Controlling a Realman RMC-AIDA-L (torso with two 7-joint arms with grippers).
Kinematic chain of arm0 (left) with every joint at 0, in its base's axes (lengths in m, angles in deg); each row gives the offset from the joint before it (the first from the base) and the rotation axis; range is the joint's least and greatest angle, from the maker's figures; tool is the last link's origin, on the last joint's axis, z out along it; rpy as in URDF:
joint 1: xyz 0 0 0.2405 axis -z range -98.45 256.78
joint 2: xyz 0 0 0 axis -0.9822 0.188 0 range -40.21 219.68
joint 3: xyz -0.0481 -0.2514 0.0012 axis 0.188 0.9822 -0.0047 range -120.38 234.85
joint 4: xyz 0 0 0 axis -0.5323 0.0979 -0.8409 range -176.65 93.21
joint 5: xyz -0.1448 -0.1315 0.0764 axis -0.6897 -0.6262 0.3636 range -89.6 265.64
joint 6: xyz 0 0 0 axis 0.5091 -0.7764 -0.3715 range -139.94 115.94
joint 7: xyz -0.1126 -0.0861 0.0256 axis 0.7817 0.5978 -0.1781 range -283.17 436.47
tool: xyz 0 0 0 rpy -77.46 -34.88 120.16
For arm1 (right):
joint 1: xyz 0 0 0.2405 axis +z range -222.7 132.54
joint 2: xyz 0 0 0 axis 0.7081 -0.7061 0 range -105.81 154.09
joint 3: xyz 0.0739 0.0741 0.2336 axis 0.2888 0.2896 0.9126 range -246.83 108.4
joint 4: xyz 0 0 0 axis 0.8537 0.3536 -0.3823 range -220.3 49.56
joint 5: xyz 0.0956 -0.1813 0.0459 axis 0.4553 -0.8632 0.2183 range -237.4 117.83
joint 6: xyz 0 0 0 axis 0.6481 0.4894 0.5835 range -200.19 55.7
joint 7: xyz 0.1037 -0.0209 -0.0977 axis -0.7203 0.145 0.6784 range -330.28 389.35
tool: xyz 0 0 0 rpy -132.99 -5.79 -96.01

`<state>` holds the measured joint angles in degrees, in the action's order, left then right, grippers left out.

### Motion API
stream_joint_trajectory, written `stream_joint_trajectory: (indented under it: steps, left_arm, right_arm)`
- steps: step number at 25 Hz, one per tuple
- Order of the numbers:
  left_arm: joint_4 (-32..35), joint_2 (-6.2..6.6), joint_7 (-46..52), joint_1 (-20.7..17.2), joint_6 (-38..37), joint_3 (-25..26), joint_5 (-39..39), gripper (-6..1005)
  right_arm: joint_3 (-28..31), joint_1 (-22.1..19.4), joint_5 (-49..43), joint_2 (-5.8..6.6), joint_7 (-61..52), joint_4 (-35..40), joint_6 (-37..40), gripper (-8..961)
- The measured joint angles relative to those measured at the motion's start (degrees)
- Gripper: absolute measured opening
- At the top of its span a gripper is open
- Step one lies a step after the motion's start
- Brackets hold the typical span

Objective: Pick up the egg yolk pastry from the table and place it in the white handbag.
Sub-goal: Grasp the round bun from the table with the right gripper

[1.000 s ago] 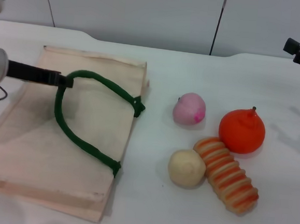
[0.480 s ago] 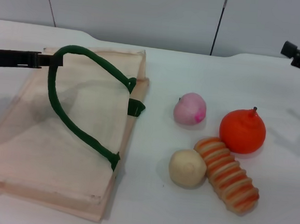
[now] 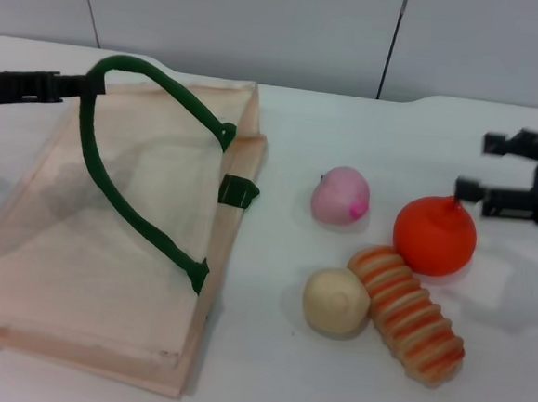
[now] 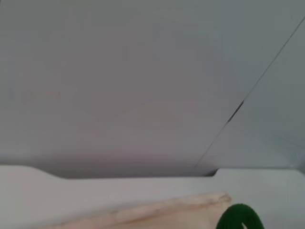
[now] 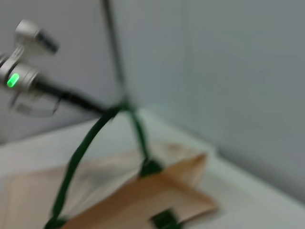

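two grippers are at work here: the left gripper [image 3: 80, 85] is pinched on the dark green handle [image 3: 132, 167] of the white handbag [image 3: 86, 280] and holds it lifted, so the upper cloth side rises off the lower one and the mouth gapes toward the food, while the right gripper [image 3: 509, 173] hangs with its fingers spread above the table [image 3: 264, 378], just beside the orange round fruit [image 3: 434, 235] and well apart from the egg yolk pastry [image 3: 336, 300]. the pastry sits on the table in front of the pink round bun [image 3: 340, 195], touching or all but touching the orange-striped ridged roll [image 3: 407, 312], with a bare strip of table between it and the bag's edge. the likely trouble is a wrong or messy grasp: the right gripper is nearest the fruit and the roll, and reaching across them could nudge the fruit or trap the roll together with the pastry, since the roll lies against the pastry's side. the pastry looks smooth and round, so an off-centre squeeze could roll it away. the bag's mouth depends on one thin rope handle; if the hold slips or sags, the cloth could close before the drop. the second handle's green tab [image 3: 237, 191] lies at the bag's edge, partly across the way in.
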<state>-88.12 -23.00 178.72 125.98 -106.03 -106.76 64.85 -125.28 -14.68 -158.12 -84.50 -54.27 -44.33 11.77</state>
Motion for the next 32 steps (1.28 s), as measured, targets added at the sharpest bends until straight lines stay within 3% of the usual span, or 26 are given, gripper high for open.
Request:
stream_joint_trajectory:
  steps: [3, 7, 9, 15, 19, 32]
  left_arm:
    - [0.0, 0.17, -0.2, -0.6, -0.9, 0.0, -2.1, 134]
    - [0.0, 0.45, -0.1, -1.0, -1.4, 0.0, -3.6, 137]
    - [0.0, 0.53, -0.1, -1.0, -2.1, 0.0, -4.2, 138]
    - [0.0, 0.73, -0.2, -1.0, -4.9, 0.0, -6.8, 143]
    - [0.1, 0.76, -0.2, -1.1, -5.7, 0.0, -8.2, 146]
    - [0.2, 0.85, -0.2, -0.7, -6.9, 0.0, -9.2, 156]
  right_arm:
    - [-0.1, 0.2, -6.9, -2.05, -2.7, 5.3, 2.4, 893]
    - [-0.2, 2.3, -19.0, -6.23, -5.2, 10.4, 4.3, 893]
    - [-0.7, 3.7, -23.0, -7.29, -5.8, 10.7, 4.3, 893]
    - [-5.7, 6.0, -23.3, -7.61, -5.9, 8.8, 4.5, 893]
    - [-12.5, 6.7, -20.8, -7.69, -5.9, 8.8, 3.1, 893]
    - [-29.9, 12.5, -17.6, -7.81, -7.9, 4.5, -10.3, 894]
